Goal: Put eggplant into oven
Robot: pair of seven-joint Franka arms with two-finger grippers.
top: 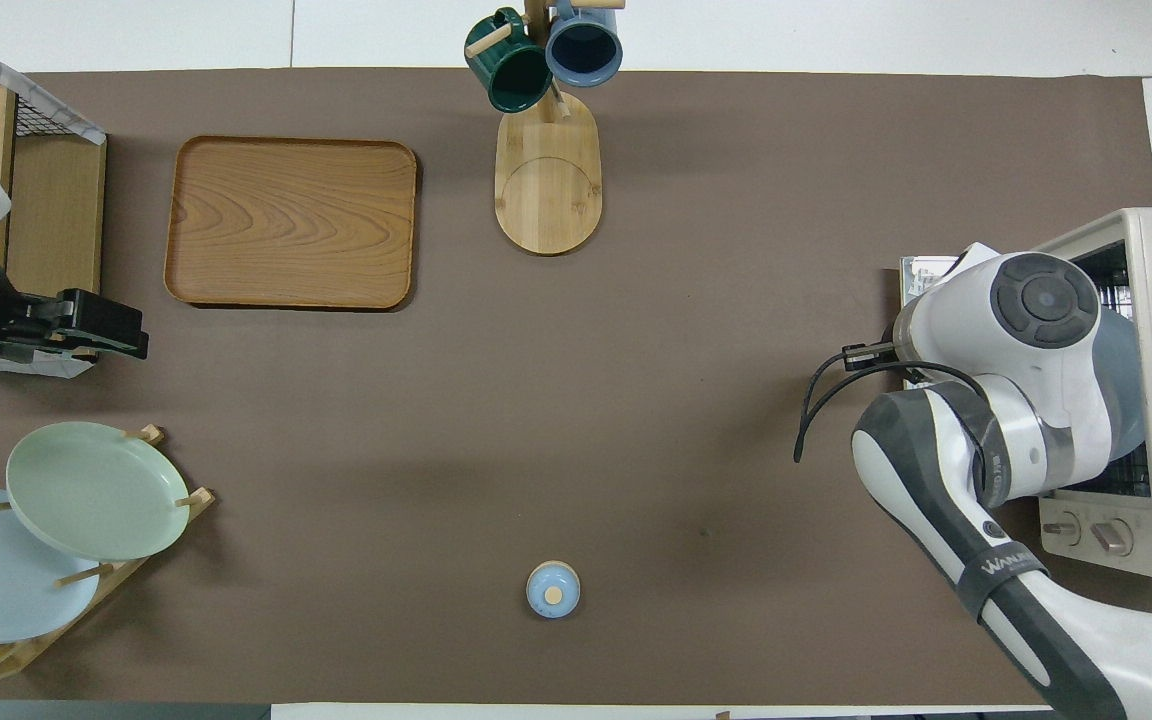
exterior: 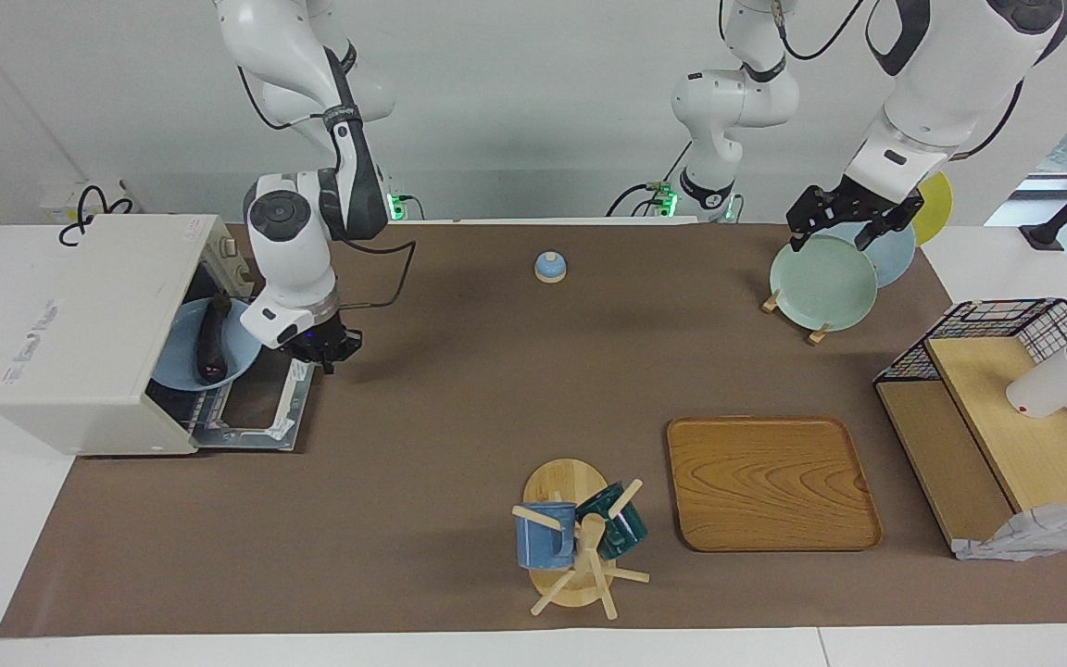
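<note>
- Your eggplant [exterior: 212,345] lies on a blue plate [exterior: 183,357], and that plate sits partly inside the oven [exterior: 98,333], sticking out of its mouth.
- The oven door [exterior: 260,408] is dropped flat onto the brown mat [exterior: 459,389].
- Your right gripper [exterior: 328,352] hangs over the open door, just beside the plate's rim; I cannot tell whether its fingers are apart or together.
- Your left gripper [exterior: 844,220] waits high between the plate rack and the wooden shelf, fingers spread, nothing between them.
- You also have a wooden tray [exterior: 770,482] and a mug stand [exterior: 575,547] at the edge farthest from the robots.
</note>
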